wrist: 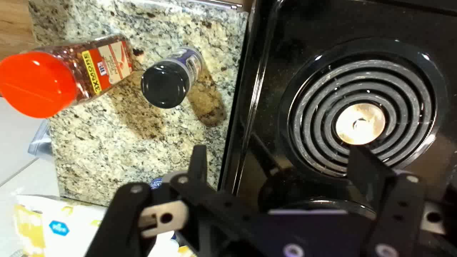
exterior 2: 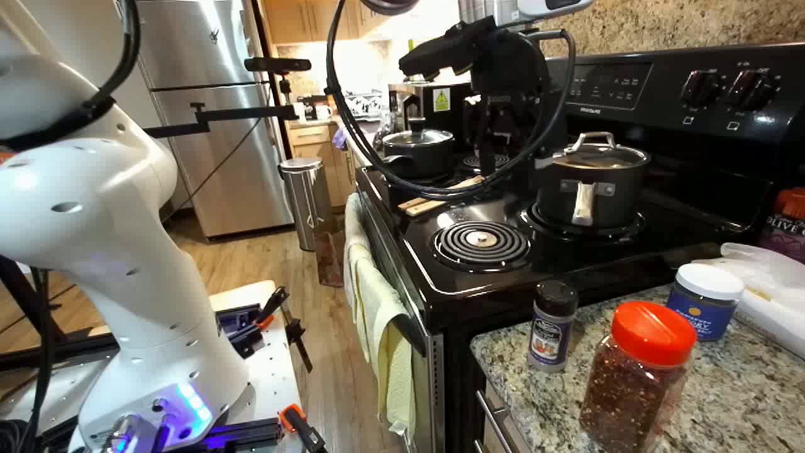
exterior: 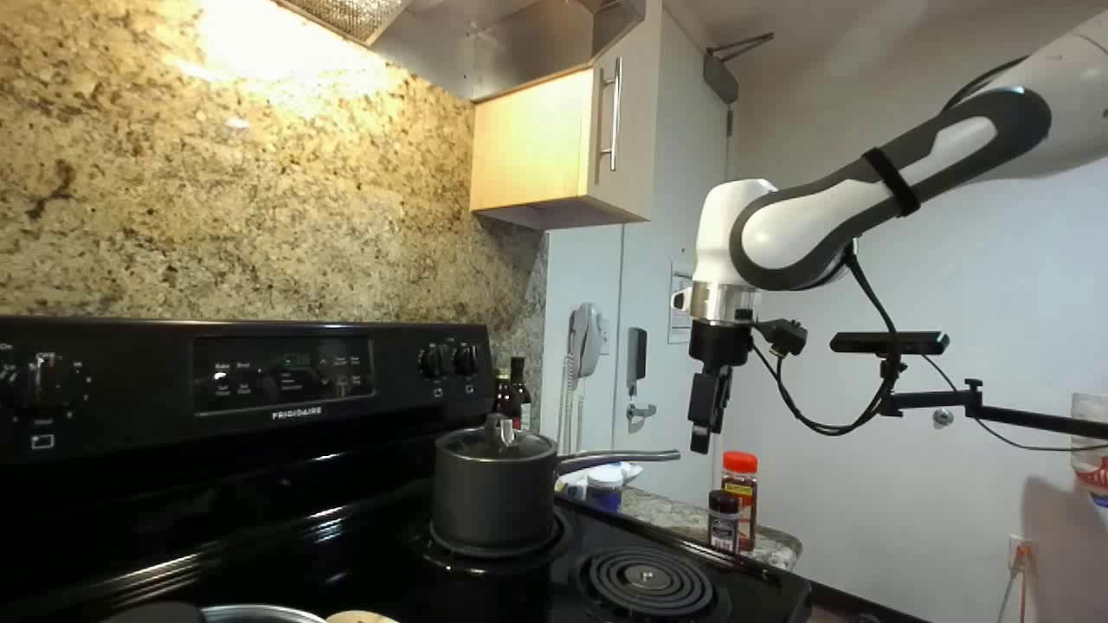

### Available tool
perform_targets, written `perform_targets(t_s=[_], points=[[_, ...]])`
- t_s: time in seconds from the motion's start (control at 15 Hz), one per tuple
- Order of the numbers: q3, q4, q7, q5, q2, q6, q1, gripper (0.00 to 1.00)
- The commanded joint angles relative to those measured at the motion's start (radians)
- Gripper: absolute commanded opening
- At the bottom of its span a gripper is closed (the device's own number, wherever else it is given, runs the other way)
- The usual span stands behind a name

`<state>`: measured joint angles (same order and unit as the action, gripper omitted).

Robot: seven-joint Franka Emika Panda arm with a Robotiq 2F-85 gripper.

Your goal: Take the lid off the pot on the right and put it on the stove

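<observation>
Currently, the lid [exterior: 478,445] covers the pot [exterior: 493,502], the tool [wrist: 279,154] apart.

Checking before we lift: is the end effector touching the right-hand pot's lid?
Apart: an exterior view shows open background between the end effector and the lid.

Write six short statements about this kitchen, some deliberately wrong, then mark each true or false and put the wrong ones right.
1. The pot on the right has its lid on. True.
2. The lid is being gripped. False: the end effector is open, with nothing between its jaws.
3. The pot on the right stands on the stove. True.
4. No other pot is on the stove. False: a second lidded pot stands there too.
5. The red-capped jar and the black-capped bottle are on the granite counter. True.
6. The black-capped bottle lies on its side. False: it stands upright.
</observation>
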<state>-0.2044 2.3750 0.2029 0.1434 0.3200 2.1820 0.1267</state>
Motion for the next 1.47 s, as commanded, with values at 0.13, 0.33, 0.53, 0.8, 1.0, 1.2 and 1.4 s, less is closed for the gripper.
perform_targets(t_s=[0.13,0.33,0.53,0.8,1.0,1.2,1.4], points=[[0.009,-0.001,0.003,-0.004,-0.001,-0.002,0.009,1.00],[0.013,-0.033,-0.008,-0.064,-0.044,0.022,-0.016,1.00],[0.053,-0.085,-0.088,-0.171,-0.098,0.058,-0.055,1.00],[0.130,-0.223,-0.301,-0.265,-0.224,0.135,-0.093,1.00],[0.177,-0.375,-0.462,-0.209,-0.340,0.152,-0.103,1.00],[0.188,-0.533,-0.581,-0.122,-0.437,0.103,-0.114,1.00],[0.171,-0.699,-0.667,-0.022,-0.529,0.007,-0.134,1.00]])
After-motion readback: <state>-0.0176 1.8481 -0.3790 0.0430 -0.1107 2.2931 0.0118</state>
